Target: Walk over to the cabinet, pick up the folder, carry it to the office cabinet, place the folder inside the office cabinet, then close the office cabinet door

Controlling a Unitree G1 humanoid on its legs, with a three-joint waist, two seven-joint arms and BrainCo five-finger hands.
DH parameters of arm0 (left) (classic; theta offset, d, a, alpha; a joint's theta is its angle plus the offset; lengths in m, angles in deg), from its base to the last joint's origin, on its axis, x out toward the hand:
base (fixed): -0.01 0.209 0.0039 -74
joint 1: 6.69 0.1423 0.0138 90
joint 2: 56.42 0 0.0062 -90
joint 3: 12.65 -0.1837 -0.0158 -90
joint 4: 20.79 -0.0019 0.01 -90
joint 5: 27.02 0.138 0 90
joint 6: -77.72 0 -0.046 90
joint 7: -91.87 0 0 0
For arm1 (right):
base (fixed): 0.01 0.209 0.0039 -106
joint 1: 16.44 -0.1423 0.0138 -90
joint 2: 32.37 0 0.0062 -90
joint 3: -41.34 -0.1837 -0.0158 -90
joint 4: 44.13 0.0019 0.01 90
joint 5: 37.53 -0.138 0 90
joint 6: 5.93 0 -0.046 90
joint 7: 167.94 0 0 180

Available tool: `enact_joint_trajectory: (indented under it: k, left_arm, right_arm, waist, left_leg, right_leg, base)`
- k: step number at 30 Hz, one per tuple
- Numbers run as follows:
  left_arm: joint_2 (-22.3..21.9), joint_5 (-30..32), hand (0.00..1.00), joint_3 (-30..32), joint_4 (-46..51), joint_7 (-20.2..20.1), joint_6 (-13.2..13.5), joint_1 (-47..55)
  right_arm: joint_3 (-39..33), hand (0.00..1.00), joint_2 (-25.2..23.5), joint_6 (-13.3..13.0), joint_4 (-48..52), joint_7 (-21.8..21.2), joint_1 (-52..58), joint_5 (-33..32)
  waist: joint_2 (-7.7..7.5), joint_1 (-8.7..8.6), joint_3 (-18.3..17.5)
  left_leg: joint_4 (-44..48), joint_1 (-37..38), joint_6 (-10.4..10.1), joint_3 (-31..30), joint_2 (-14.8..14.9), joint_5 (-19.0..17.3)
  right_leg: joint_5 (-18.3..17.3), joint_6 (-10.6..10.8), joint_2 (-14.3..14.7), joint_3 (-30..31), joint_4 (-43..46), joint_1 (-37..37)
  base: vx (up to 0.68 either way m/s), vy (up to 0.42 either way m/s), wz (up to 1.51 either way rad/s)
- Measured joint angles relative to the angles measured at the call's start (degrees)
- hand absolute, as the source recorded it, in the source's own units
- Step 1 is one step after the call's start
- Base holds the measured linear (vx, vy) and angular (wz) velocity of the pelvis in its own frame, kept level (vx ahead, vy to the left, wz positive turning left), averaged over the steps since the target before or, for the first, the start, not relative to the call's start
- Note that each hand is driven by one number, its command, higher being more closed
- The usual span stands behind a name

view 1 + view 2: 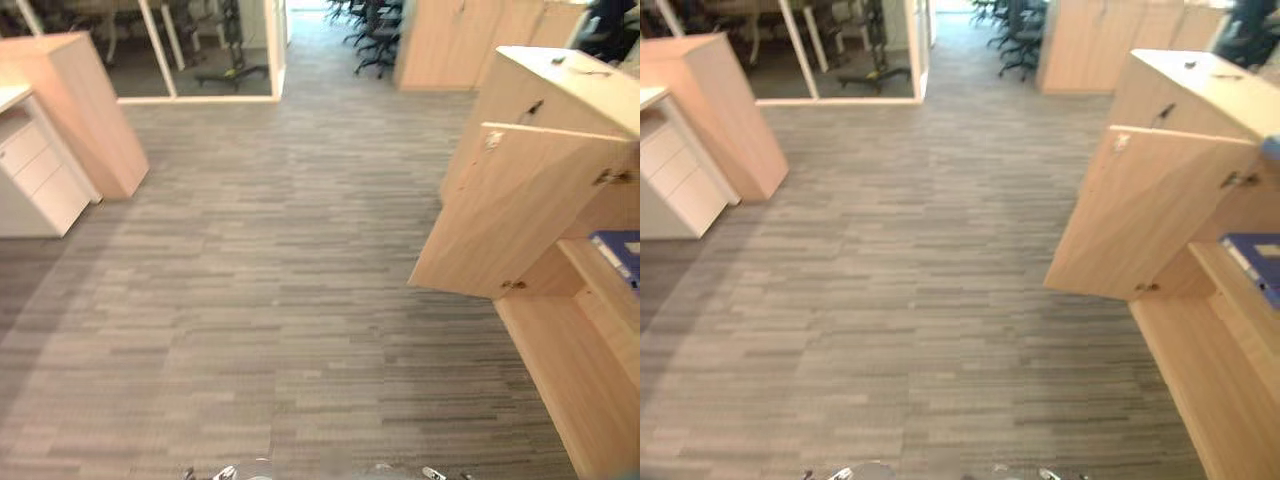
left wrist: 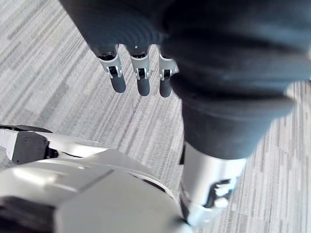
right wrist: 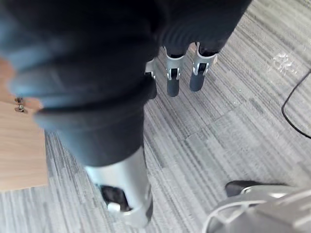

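A: Which step is judged to be in hand?

B: The closing of the door, it would seem. The blue folder [image 1: 618, 256] is seen lying on a shelf inside the office cabinet [image 1: 560, 85], at the right edge of the eye views. The cabinet door [image 1: 510, 210] is swung wide out over the carpet [image 1: 270, 300].

A: Is anything held?

B: Nothing. In its wrist view the left hand [image 2: 139, 77] is seen with fingers straight and apart, hanging above bare carpet. The right hand [image 3: 174, 80] is shown the same way in its own view, fingers loose and nothing clasped.

A: What is called for next?

B: The cabinet is set off to the right, so a turn and a step toward it are probably needed. The right hand would then be brought to the door's outer face and the door pushed home. Whether the folder juts past the shelf edge cannot be told, since it is cut by the frame.

A: What is supplied by one view and not by another?

B: The folder, the door and the room are given by the head camera, with a wood cabinet [image 1: 85, 110] and a white drawer unit [image 1: 35, 175] at the left. The fingers are read from the wrist cameras. In the right wrist view a light wood panel [image 3: 19, 145] with a small metal fitting is seen close by the arm. Whether it is the door or the cabinet side cannot be told.
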Motion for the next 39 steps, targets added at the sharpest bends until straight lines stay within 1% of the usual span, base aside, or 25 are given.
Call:
enact_joint_trajectory:
  k: [3,5,7,10,11,12,13,15,18,19,22,23,24,26,27,28,30,31,32,34,35,36,37,38,39]
  left_arm:
    - [-0.1,-1.6,0.00,-0.4,-0.1,0.7,0.1,-0.2]
    - [0.1,-2.0,0.00,-0.4,-0.1,1.3,0.2,-0.6]
    - [0.3,-2.7,0.00,-1.0,-0.1,2.0,0.6,-0.9]
    - [0.2,-3.4,0.00,-1.7,-0.2,2.6,1.4,-0.6]
    - [0.2,-3.4,0.00,-1.8,-0.3,2.6,1.5,-0.6]
    - [0.6,-3.6,0.00,-1.8,-1.0,2.6,1.6,-0.5]
    - [0.7,-3.6,0.00,-1.8,-1.4,2.6,1.6,-0.3]
    - [1.3,-3.6,0.00,-1.8,-1.6,2.6,1.7,-0.1]
    - [1.5,-3.6,0.00,-2.2,-2.6,2.6,1.7,0.4]
    - [1.7,-3.6,0.00,-2.2,-3.4,2.6,1.7,0.7]
    - [1.8,-4.7,0.00,-2.3,-4.1,2.6,1.8,1.1]
    - [1.9,-5.2,0.00,-2.3,-4.1,2.6,1.7,1.3]
    - [1.9,-5.4,0.00,-2.4,-4.1,2.6,1.7,1.5]
    - [1.7,-5.4,0.00,-2.6,-4.1,2.6,1.7,1.9]
    - [1.7,-5.3,0.00,-2.7,-4.0,2.6,1.7,1.7]
    - [1.7,-5.3,0.00,-3.1,-3.8,2.6,1.7,1.6]
    - [1.7,-4.4,0.00,-5.3,-2.7,2.6,1.9,1.5]
    - [1.6,-4.4,0.00,-5.8,-2.7,2.6,1.9,1.4]
    - [1.4,-4.4,0.00,-6.8,-2.6,2.6,1.9,0.6]
    - [1.2,-4.6,0.00,-7.5,-2.5,2.6,1.9,-0.6]
    - [1.3,-4.5,0.00,-7.5,-2.4,2.6,1.9,-0.7]
    - [1.7,-4.1,0.00,-7.3,-1.6,2.7,1.9,-0.7]
    - [2.0,-3.4,0.00,-6.8,-1.4,2.6,1.9,-0.7]
    - [1.3,-2.9,0.00,-6.2,-1.4,2.6,1.8,-0.8]
    - [0.5,-2.7,0.00,-6.0,-0.9,2.5,1.8,-1.1]
  right_arm:
    - [-1.1,0.00,0.5,0.0,-2.5,0.5,-2.3,-0.1]
    - [-1.1,0.00,0.4,0.0,-2.5,0.6,-3.1,-0.1]
    - [-1.0,0.00,0.4,-0.1,-2.5,0.7,-3.3,-0.1]
    - [1.2,0.00,0.7,-0.1,-2.4,1.2,-2.1,-0.1]
    - [1.5,0.00,0.6,-0.1,-2.5,1.1,-2.0,0.0]
    - [2.1,0.00,0.5,-0.1,-2.6,1.1,-1.9,0.0]
    - [2.5,0.00,0.2,-0.1,-2.7,1.1,-2.0,0.1]
    - [2.9,0.00,-0.8,-0.1,-2.7,1.0,-2.7,0.2]
    - [2.9,0.00,-0.7,-0.1,-2.8,0.6,-2.7,1.0]
    - [2.9,0.00,-0.7,-0.1,-3.1,0.5,-2.4,1.4]
    - [2.3,0.00,-0.4,0.0,-3.2,-0.2,-2.0,2.1]
    - [2.2,0.00,0.2,0.2,-3.2,-0.7,-2.0,2.1]
    - [2.2,0.00,0.6,0.2,-3.0,-0.7,-2.0,2.0]
    - [3.3,0.00,1.4,0.7,-1.7,-0.7,-2.3,1.9]
    - [4.5,0.00,1.8,0.7,-1.4,-0.6,-2.7,1.5]
    - [5.9,0.00,2.2,0.7,-1.5,-0.6,-3.4,1.1]
    - [7.0,0.00,1.5,0.1,-1.4,-0.1,-4.3,-0.3]
    - [7.0,0.00,1.3,-0.1,-1.3,-0.1,-4.5,-0.3]
    - [6.8,0.00,1.1,-0.3,-0.9,0.0,-5.0,-0.3]
    - [6.8,0.00,1.2,-0.8,-0.2,0.6,-5.5,-0.2]
    - [6.7,0.00,1.0,-0.8,-0.2,0.7,-5.5,-0.2]
    - [6.6,0.00,0.5,-0.7,-0.4,0.8,-5.3,-0.1]
    - [5.5,0.00,0.0,-0.6,-0.7,0.7,-5.0,0.1]
    - [3.9,0.00,0.1,-0.4,-1.0,0.7,-5.0,0.0]
    - [2.3,0.00,0.2,-0.3,-0.6,0.7,-4.8,0.0]
  waist:
    - [-0.18,0.52,0.3]
    - [-0.59,0.82,0.8]
    - [-1.19,0.92,1.3]
    - [-1.10,1.20,1.4]
    - [-1.02,1.38,1.4]
    - [-1.38,1.93,1.5]
    - [-1.82,2.85,1.3]
    - [-3.18,3.23,0.7]
    - [-3.05,3.71,0.1]
    - [-3.19,3.76,-1.4]
    - [-2.98,3.98,-3.2]
    - [-2.99,3.79,-3.0]
    - [-2.91,3.54,-3.0]
    - [-2.40,2.63,-2.7]
    - [-2.35,2.06,-2.5]
    - [-2.25,1.89,-2.4]
    - [-1.36,1.51,-2.7]
    - [-0.92,1.50,-2.6]
    - [0.02,1.50,-1.4]
    - [0.50,0.69,0.7]
    - [0.38,0.61,1.0]
    - [-1.01,0.73,1.1]
    - [-2.76,1.37,1.0]
    - [-1.54,1.34,0.8]
    - [-0.87,0.34,0.5]
  left_leg:
    - [-11.7,-3.5,1.7,1.9,-2.5,-1.7]
    - [-21.9,-5.5,1.5,0.1,-4.5,-1.8]
    - [-34.5,-6.1,0.8,-2.6,-7.4,-0.1]
    - [-53.9,-5.6,0.1,-6.7,-9.9,8.1]
    - [-55.6,-5.4,0.0,-7.7,-9.8,9.1]
    - [-55.6,-4.8,-0.7,-8.1,-10.3,14.9]
    - [-55.3,-4.0,0.1,-7.9,-11.6,19.7]
    - [-54.5,-3.7,1.8,-7.1,-13.9,20.2]
    - [-55.0,0.6,5.6,-4.0,-16.8,18.3]
    - [-55.6,1.5,6.6,-2.9,-18.2,17.4]
    - [-57.5,4.0,8.6,-0.4,-21.5,15.3]
    - [-59.3,6.6,8.9,1.0,-23.4,14.0]
    - [-60.1,7.9,9.0,1.3,-24.2,13.6]
    - [-61.5,10.9,9.6,2.3,-25.6,12.4]
    - [-62.0,12.5,9.9,2.4,-25.8,12.0]
    - [-62.5,13.8,10.5,2.7,-25.8,12.1]
    - [-63.7,15.2,10.2,3.1,-24.1,11.8]
    - [-63.7,15.4,10.1,3.4,-23.4,11.7]
    - [-63.7,16.0,10.2,4.0,-21.9,11.5]
    - [-63.5,17.9,9.2,5.2,-19.0,10.6]
    - [-63.5,18.5,8.6,5.8,-18.5,10.2]
    - [-63.6,19.3,7.4,7.2,-18.7,9.5]
    - [-63.8,20.6,6.9,8.3,-19.2,7.9]
    - [-63.7,20.2,6.8,8.6,-18.1,7.5]
    - [-63.5,19.6,6.2,8.8,-17.5,7.1]
  right_leg:
    - [0.7,1.0,-0.5,4.6,-3.5,4.1]
    - [0.7,1.6,-1.7,6.8,-4.5,5.3]
    - [0.3,3.4,-4.0,7.9,-5.6,6.9]
    - [-2.0,8.1,-7.6,8.6,-6.4,10.4]
    - [-2.6,9.1,-7.9,8.7,-6.4,11.0]
    - [-3.6,10.8,-9.2,9.8,-6.4,12.6]
    - [-3.4,12.4,-11.0,11.1,-6.4,13.4]
    - [-0.8,14.7,-13.9,12.5,-6.0,13.3]
    - [4.3,14.9,-17.8,15.8,-2.2,12.6]
    - [5.5,14.8,-19.5,17.0,-0.8,11.7]
    - [7.0,14.6,-23.6,20.7,7.2,7.4]
    - [8.1,12.9,-26.4,22.5,17.8,2.1]
    - [9.4,10.9,-27.7,22.3,22.7,-0.2]
    - [12.4,5.1,-31.6,19.8,35.9,-5.5]
    - [11.9,3.9,-33.1,16.4,39.8,-7.3]
    - [10.9,4.4,-33.7,12.3,41.5,-8.5]
    - [5.0,6.3,-31.7,3.2,40.8,-10.9]
    - [3.1,7.2,-30.5,2.2,40.0,-11.3]
    - [-0.9,9.0,-28.1,0.1,38.1,-12.0]
    - [-3.4,9.5,-23.7,-4.1,32.4,-12.9]
    - [-3.3,9.5,-22.9,-5.9,30.0,-13.2]
    - [-0.4,7.3,-22.6,-10.8,23.5,-13.5]
    - [-1.2,3.4,-22.8,-16.4,19.8,-12.1]
    - [-1.5,3.0,-21.2,-18.0,17.8,-11.5]
    - [-1.7,3.2,-20.2,-19.9,16.3,-11.5]
  base:
    - [0.32,0.016,-0.69]
    - [0.34,0.090,-0.64]
    - [0.34,0.126,-0.38]
    - [0.39,0.240,-0.11]
    - [0.41,0.329,-0.17]
    - [0.47,0.419,-0.46]
    - [0.48,0.440,-0.56]
    - [0.42,0.395,-0.40]
    - [0.33,0.327,-0.33]
    - [0.32,0.321,-0.39]
    - [0.33,0.380,-0.42]
    - [0.20,0.288,-0.44]
    - [0.18,0.273,-0.38]
    - [0.10,0.143,-0.17]
    - [0.14,0.151,-0.12]
    - [0.18,0.135,-0.15]
    - [0.18,0.036,-0.18]
    - [0.21,-0.057,-0.28]
    - [0.21,-0.099,-0.35]
    - [0.19,-0.160,-0.39]
    - [0.12,-0.157,-0.43]
    - [0.16,-0.218,-0.63]
    - [0.18,-0.226,-0.77]
    - [0.22,-0.284,-0.52]
    - [0.18,-0.218,-0.25]
